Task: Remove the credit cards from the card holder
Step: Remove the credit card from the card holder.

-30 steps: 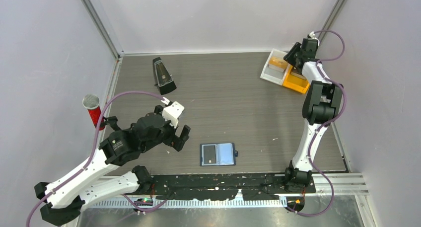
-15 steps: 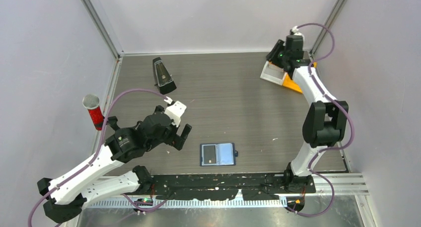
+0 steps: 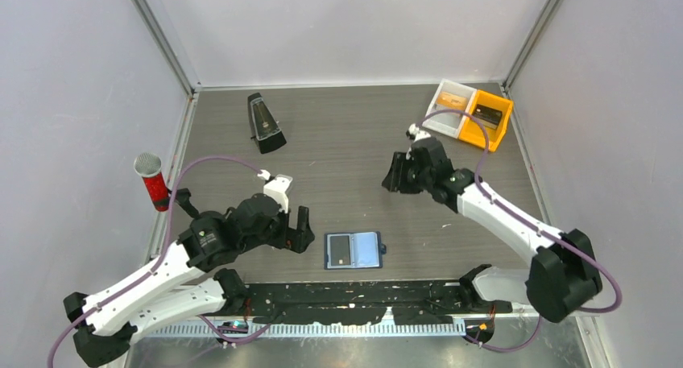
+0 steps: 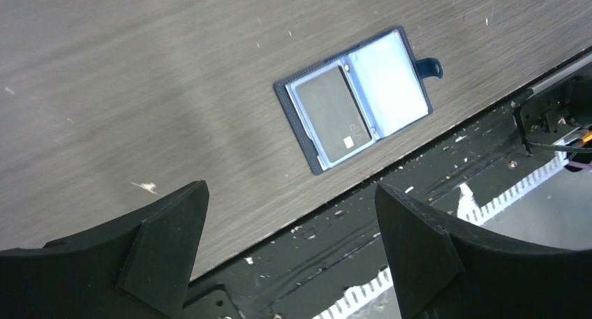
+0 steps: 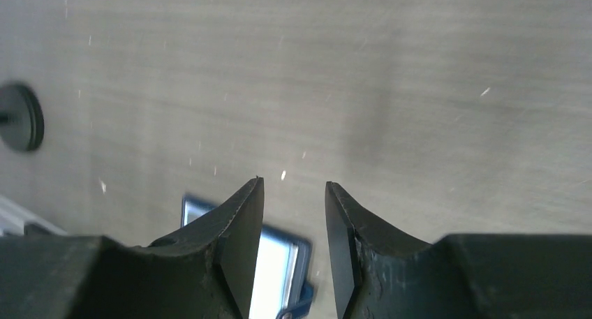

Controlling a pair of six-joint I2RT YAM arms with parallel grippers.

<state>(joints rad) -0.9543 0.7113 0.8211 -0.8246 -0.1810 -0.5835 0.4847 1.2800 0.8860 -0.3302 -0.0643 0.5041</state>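
Well, the small navy-blue bifold card holder [image 3: 354,250] lies opened flat near the middle of the counter's [image 3: 354,142] near edge. 1 dark card with a gold chip [image 4: 331,113] sits in its left half, and the light-blue right half looks bare. Over in the far right corner, a white plastic bin [image 3: 432,120] holds what looks like an orange-yellow card [image 3: 453,101]. The orange bin [image 3: 482,137] touching it holds a dark flat card [image 3: 487,113]. So I'd say 2 are out and 1 is left to pull. The left end effector [image 4: 290,190] hovers just left of the holder, fingers spread wide and empty. The right end effector [image 5: 293,186] hangs over mid-counter, apart from the holder, its fingers parted by a narrow gap with nothing between them.
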